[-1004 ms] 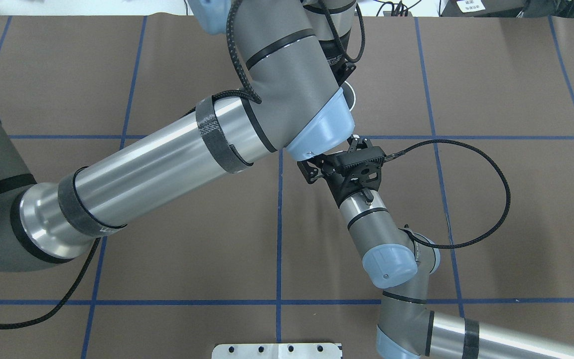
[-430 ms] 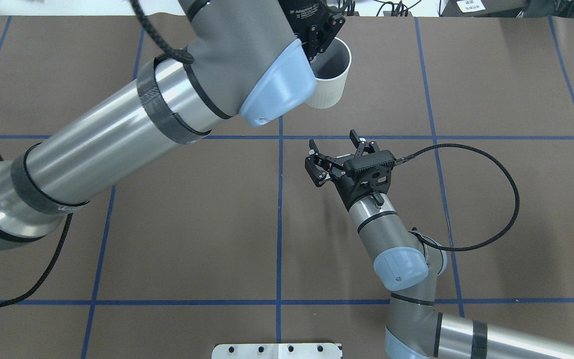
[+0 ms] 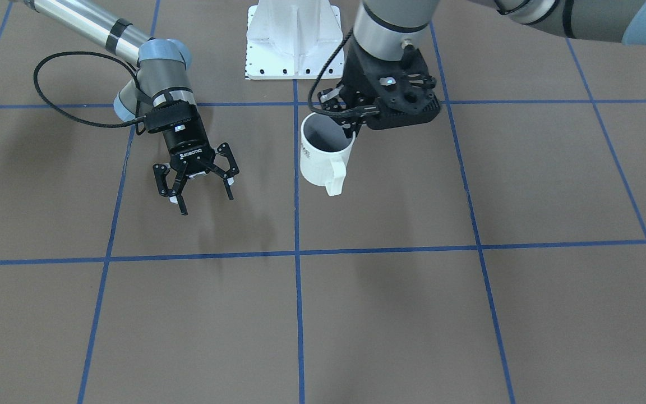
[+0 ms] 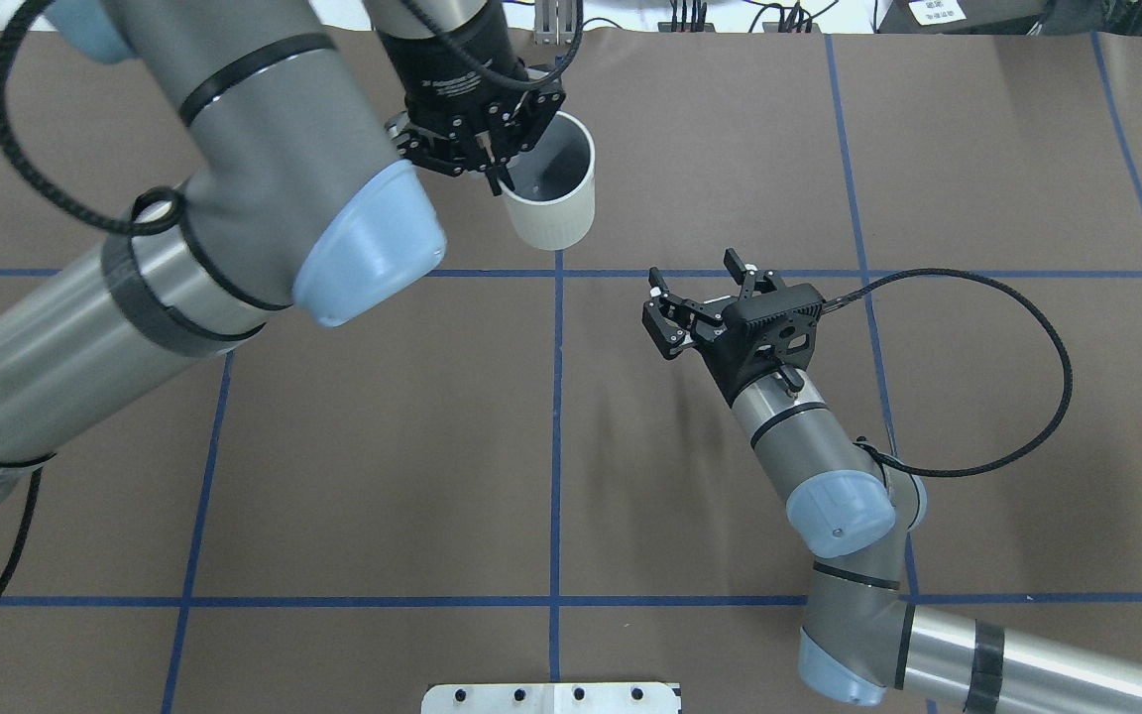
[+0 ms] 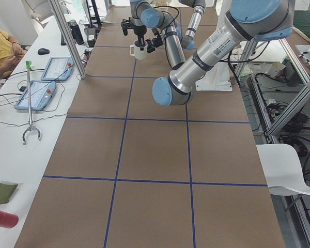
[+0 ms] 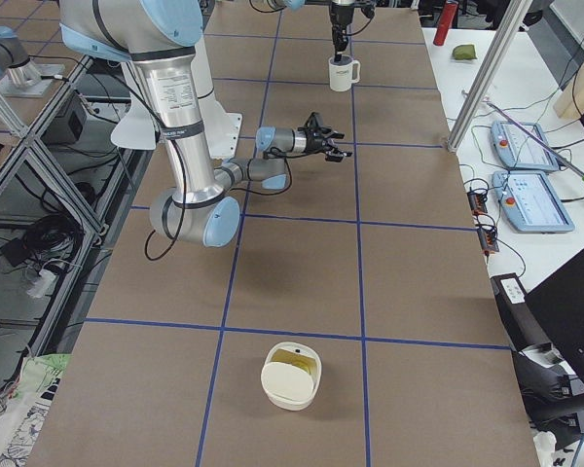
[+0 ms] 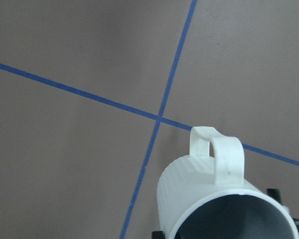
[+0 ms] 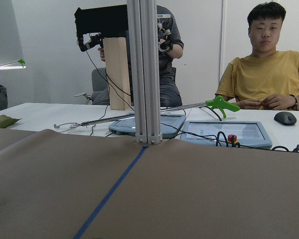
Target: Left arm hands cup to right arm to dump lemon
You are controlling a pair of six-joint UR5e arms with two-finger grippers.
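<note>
Brown taped desk (image 3: 469, 314). Left claw (image 3: 350, 124) clamped on cup (image 3: 320, 163) rim; right claw (image 3: 205, 199) spread wide, well apart from cup. Lemon not visible. Rim pinch looks thin imo, cup could slip mid-carry.

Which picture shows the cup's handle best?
The left wrist view: the cup's handle is big and close there. The front-facing view shows it whole but smaller. The overhead view shows no handle, only the cup's body and rim. Both side views show it tiny. The right wrist view misses the cup.
</note>
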